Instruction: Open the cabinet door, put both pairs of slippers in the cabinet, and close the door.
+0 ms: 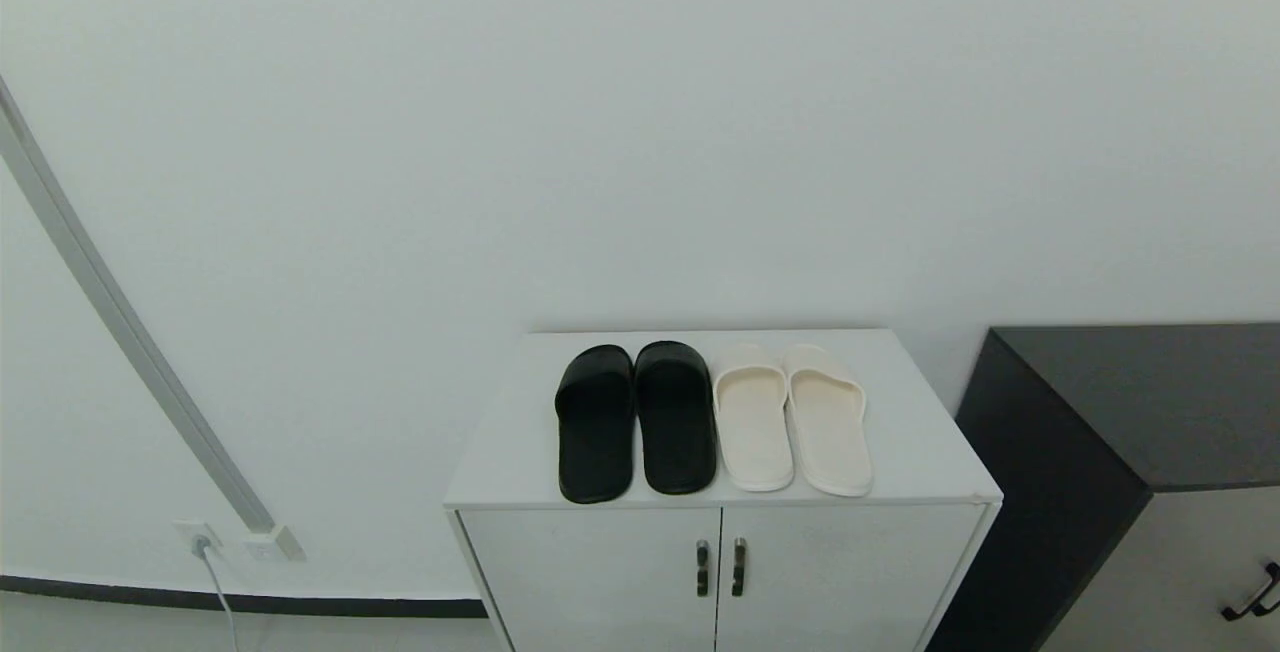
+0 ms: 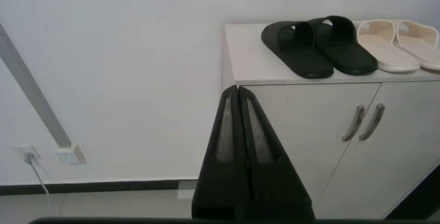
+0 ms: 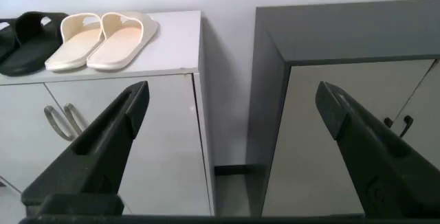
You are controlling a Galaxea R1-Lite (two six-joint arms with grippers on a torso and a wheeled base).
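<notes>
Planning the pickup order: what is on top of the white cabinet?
Two pairs: black slippers at left, cream slippers at right, side by side. The shut doors hide the inside.

The cabinet (image 1: 930, 452) has a smooth white skin that looks like laminate, satin rather than glossy, with a faint sheen on its top. Its door handles (image 1: 720, 567) look like brushed metal, dull silver. The black slippers (image 1: 635, 422) are moulded rubbery plastic, mostly matt (the straps catch a little light). The cream slippers (image 1: 790, 422) look like the same moulded material, smooth and matt. The dark cabinet (image 1: 1130, 392) has a flat, matt charcoal top. The wall (image 1: 640, 132) is smooth, matt paint. The left claw (image 2: 238, 93) and right claw (image 3: 232, 92) are matt black plastic; the left one's pads (image 2: 258, 131) look finely grained and grey.
</notes>
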